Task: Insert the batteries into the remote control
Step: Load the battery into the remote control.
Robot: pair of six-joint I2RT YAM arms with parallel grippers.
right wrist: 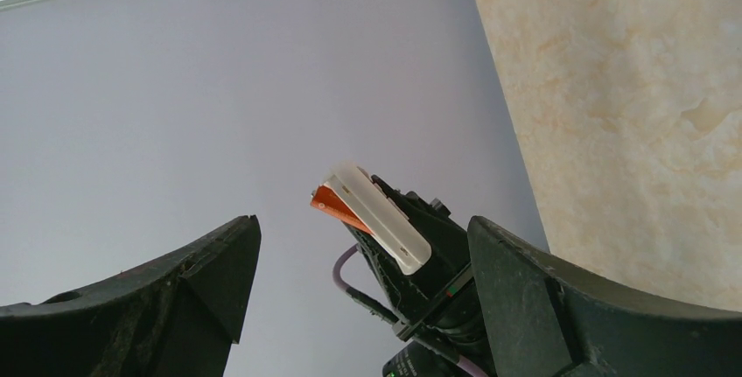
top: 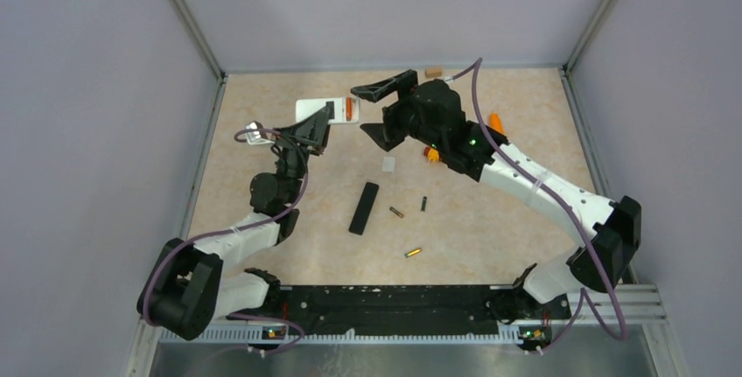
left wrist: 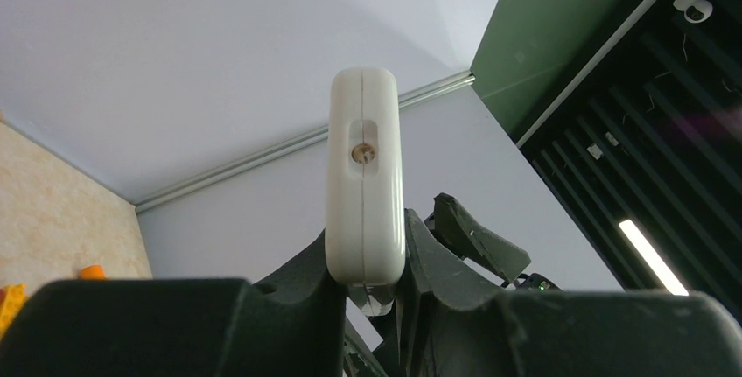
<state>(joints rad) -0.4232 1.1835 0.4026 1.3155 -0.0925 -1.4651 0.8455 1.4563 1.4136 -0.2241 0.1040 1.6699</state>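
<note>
Left fingers (left wrist: 302, 279): clenched on the remote control (left wrist: 365, 180), one finger pressing each side of its lower end.
Remote control: white, held up off the worktop (top: 490, 219). It sticks out past the left fingertips. The left wrist view shows it edge-on, with a seam down the middle and a small round spot in a slot.
Remote, far end: an orange part (right wrist: 331, 202) shows on the end away from the left fingers, facing the right fingers.
Right fingers (right wrist: 197, 276): released and spread wide, holding nothing. The remote's orange end is in line with the gap between them, but not touching either finger.
First battery (top: 396, 212): lies flat on the worktop, toward the arm bases from both sets of fingers and well apart from them.
Second battery (top: 413, 253): gold, flat on the worktop, nearer the bases again and apart from the first.
Slim black bar (top: 364, 208): lies on the worktop just beside the first battery, on the side of the left fingers.
Small dark stick (top: 424, 204): on the worktop near the first battery, on the side of the right fingers.
White chip (top: 388, 164): on the worktop, nearly under the right fingers.
Orange cone (top: 496, 121): on the worktop behind the right arm, partly hidden by it.
</note>
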